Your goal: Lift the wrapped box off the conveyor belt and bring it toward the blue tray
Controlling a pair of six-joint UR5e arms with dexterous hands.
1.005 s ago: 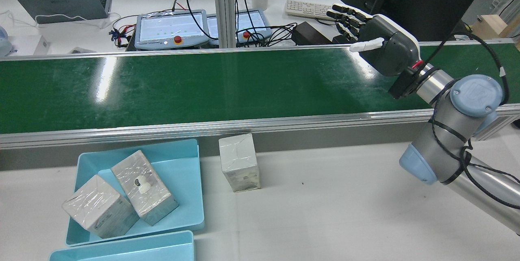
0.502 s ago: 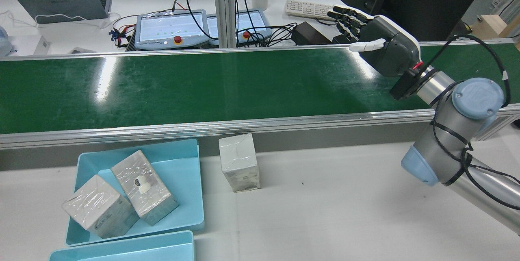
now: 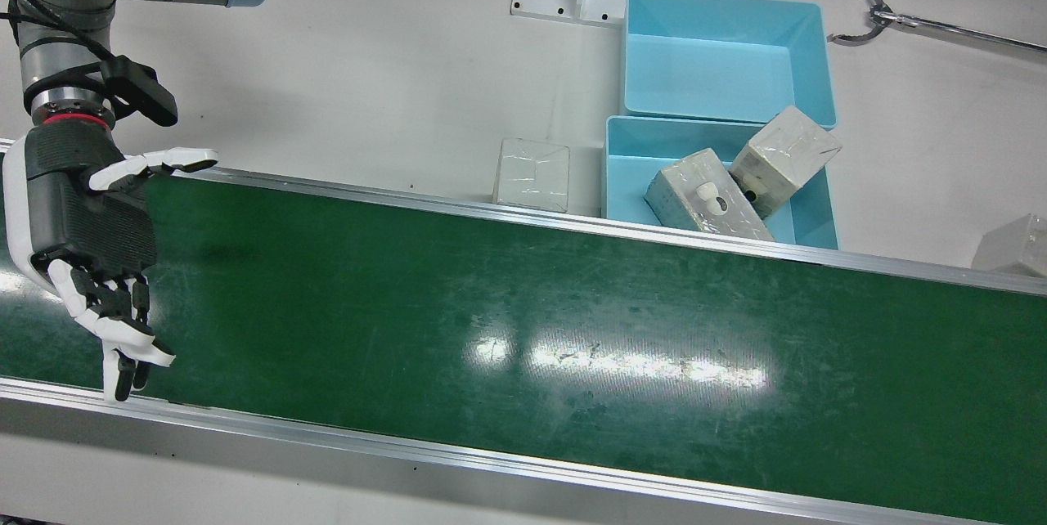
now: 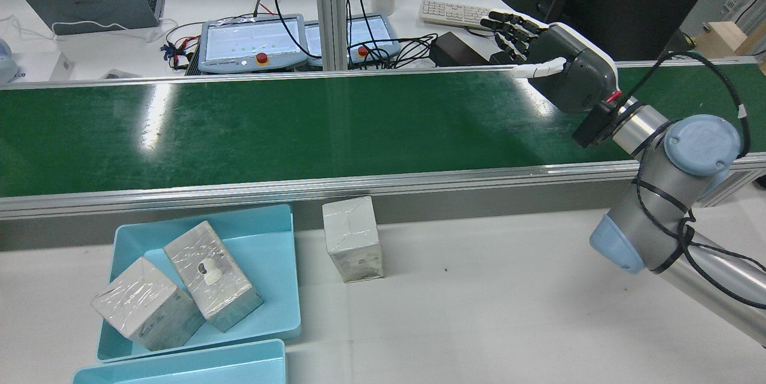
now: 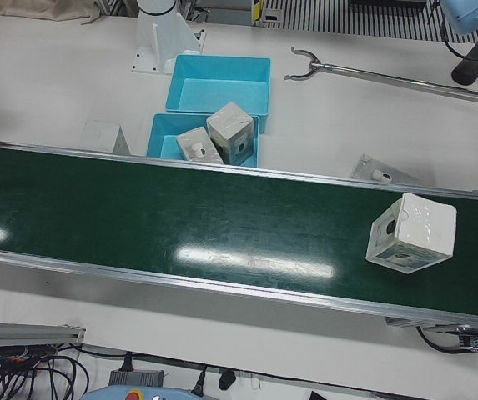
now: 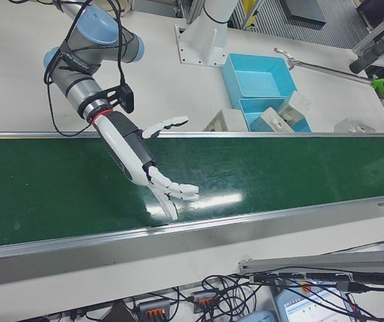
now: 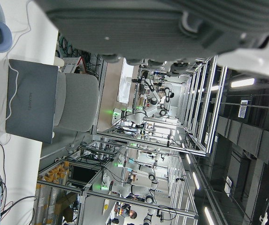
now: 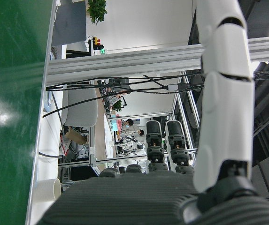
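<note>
We log the right robot hand [image 3: 86, 239] spread over the belt [image 3: 523, 296] at its right-arm end, palm facing down the belt, holding nothing. We judge it is posted there as a catcher, waiting for the box to ride in.

The wrapped box [image 5: 411, 233] sits on the belt at the far opposite end, well apart from the hand; only the left-front view shows it whole. It rests flat, turned at an angle.

The blue tray [image 4: 272, 240] stands on the desk [image 4: 508, 300] just beside the belt rail, with two boxes leaning in it. A third box [image 4: 352, 239] stands on the desk just beside the tray, perhaps a missed drop.

Left robot hand [image 7: 172, 33]: only its own camera shows it, mostly palm, but it is open.

Step in hand: wait, then grasp.
</note>
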